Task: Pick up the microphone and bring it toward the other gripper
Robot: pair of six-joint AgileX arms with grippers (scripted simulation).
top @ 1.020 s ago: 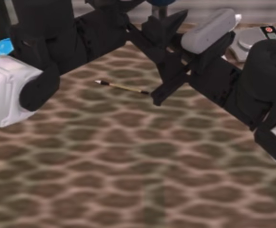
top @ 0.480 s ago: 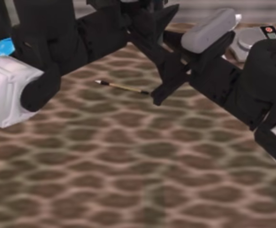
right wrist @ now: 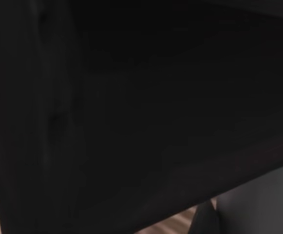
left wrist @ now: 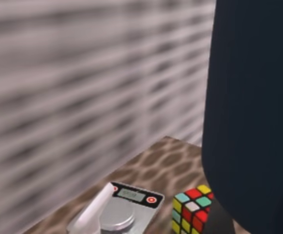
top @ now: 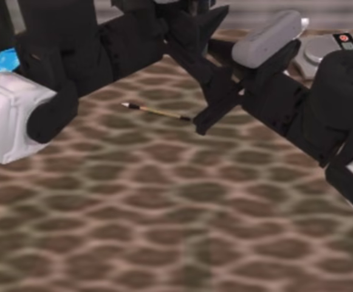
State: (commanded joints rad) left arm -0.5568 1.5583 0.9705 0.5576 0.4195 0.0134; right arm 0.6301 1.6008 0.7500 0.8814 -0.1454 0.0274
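Patterned brown table (top: 164, 231) carries a thin brush (top: 157, 111) at mid-depth. Just past the brush's right end sits the right gripper (top: 215, 100), the left gripper (top: 194, 24) beyond it; jaw states cannot be told. Microphone (left wrist: 253, 117) fills the left wrist view, dark blue, near a colour cube (left wrist: 192, 209) and scale (left wrist: 126, 207).

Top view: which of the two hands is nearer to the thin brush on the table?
The right hand, which almost reaches the end of the brush; the left hand is farther back.
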